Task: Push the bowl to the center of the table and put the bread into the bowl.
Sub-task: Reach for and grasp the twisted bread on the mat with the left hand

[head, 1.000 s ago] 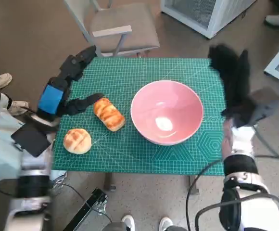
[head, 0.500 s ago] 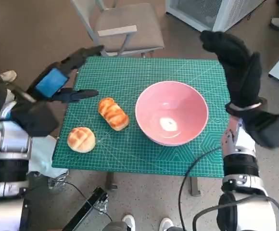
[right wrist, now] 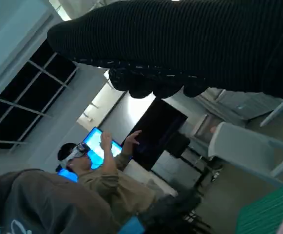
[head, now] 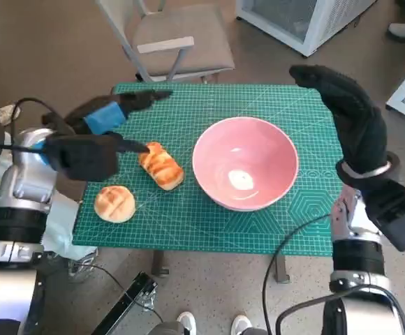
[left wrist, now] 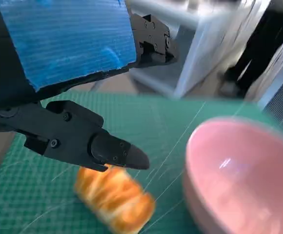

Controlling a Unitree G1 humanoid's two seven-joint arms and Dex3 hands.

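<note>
A pink bowl [head: 245,162] sits on the green mat [head: 188,209], a little right of its middle, and fills one side of the left wrist view as the bowl [left wrist: 244,175]. A long glazed bread [head: 160,165] lies just left of it, seen blurred as the bread [left wrist: 113,199]. A round bun [head: 114,204] sits near the front left corner. My left hand [head: 112,118] hovers over the mat's left part with its fingers [left wrist: 114,152] spread above the long bread, holding nothing. My right hand [head: 349,115] is raised beyond the bowl's right side, empty.
A grey chair [head: 174,35] stands behind the table. White cabinets [head: 300,21] are at the back right. A person's shoes [head: 209,324] show at the front edge of the floor. A seated person [right wrist: 83,180] appears in the right wrist view.
My left hand has swung in over the mat toward the long bread. My right hand has moved up and outward by the bowl's right side. Bowl and breads lie where they were.
</note>
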